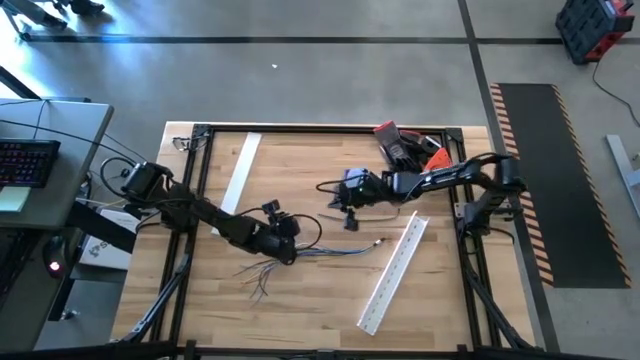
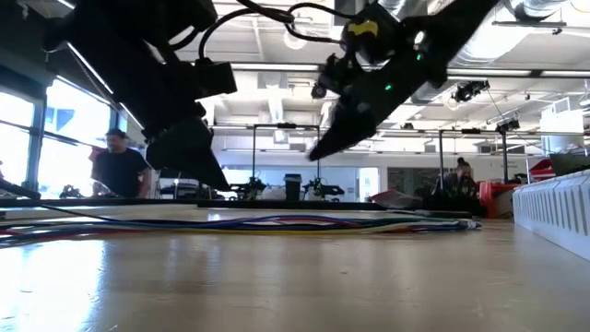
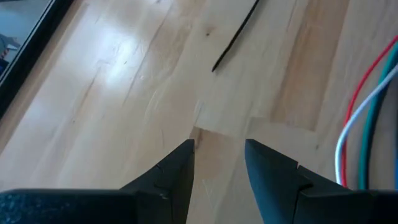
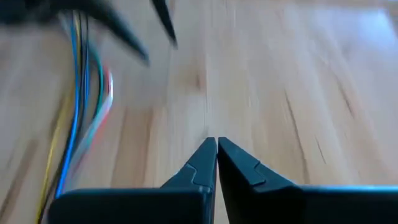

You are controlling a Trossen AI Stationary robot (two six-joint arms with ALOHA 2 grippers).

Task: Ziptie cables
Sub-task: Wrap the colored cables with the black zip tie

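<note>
The cables (image 2: 277, 222) lie flat on the wooden table (image 1: 320, 300), a long loose bunch of thin wires in blue, green, red, white and yellow; in the low view they stretch across the table from side to side; in the high view (image 1: 330, 251) they run from the left arm's end toward the middle of the table, and some loose ends fan out nearer the front edge.

The left gripper (image 1: 283, 243) is low over the table, just beside the cables; its two dark fingers (image 3: 168, 177) are a little apart with bare wood between them; nothing is held in them; the red, white and green wires (image 3: 367, 118) curve close by on one side; a thin black strip (image 3: 235, 35) lies on the wood a bit farther on.

The right gripper (image 1: 350, 190) is farther back, up above the table, well apart from the cables; its fingers (image 4: 199, 167) are pressed together with nothing between them; in its own view the wires (image 4: 81, 106) are off to one side.

A long white plastic strip (image 1: 395, 270) lies slanted on the right part of the table; another white strip (image 1: 240, 170) lies near the back left; a red, black and orange heap of tools (image 1: 405, 145) sits at the back edge.

Far behind the table, a person (image 2: 118, 166) stands in the room.
</note>
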